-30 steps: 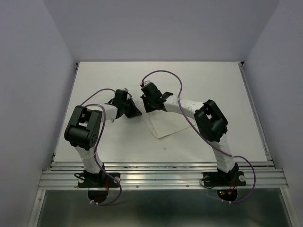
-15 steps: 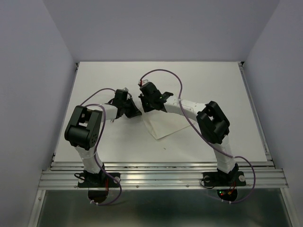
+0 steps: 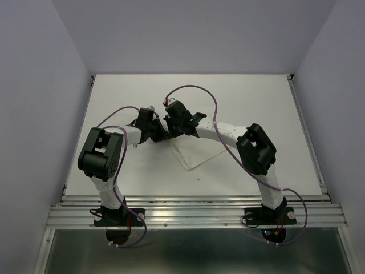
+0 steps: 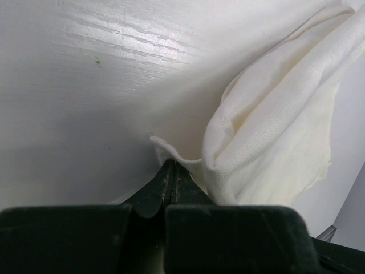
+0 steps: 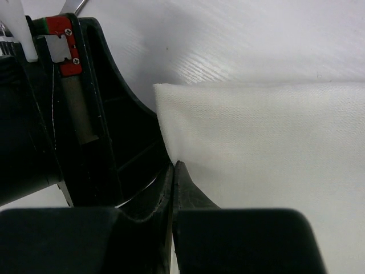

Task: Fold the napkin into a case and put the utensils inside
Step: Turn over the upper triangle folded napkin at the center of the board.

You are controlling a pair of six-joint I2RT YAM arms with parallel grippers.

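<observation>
Napkin: a thin white sheet lying on a white tabletop, just below the middle of the overhead frame. Pale walls close the table in on three sides, and a metal rail runs across the bottom, carrying both arm bases.

Seen from above, the white forearm of the right arm crosses over the sheet's upper edge and hides it. A purple cable loops above it.

The two claws meet tip to tip at the sheet's upper left end. The left claw comes in from the left and the right claw from the upper right.

In the left wrist view, the left claw has its fingers pressed together on a small curled corner of the napkin. The cloth rises from there in bunched folds toward the upper right of the frame.

In the right wrist view, the right claw is likewise pinching, gripping the edge of the napkin. The cloth spreads flat to the right, and the black body of the left claw fills the upper left.

From above, the sheet sits skewed to the table edges, with one corner pointing toward the bottom of the frame. Its long axis cannot be made out under the arm.
</observation>
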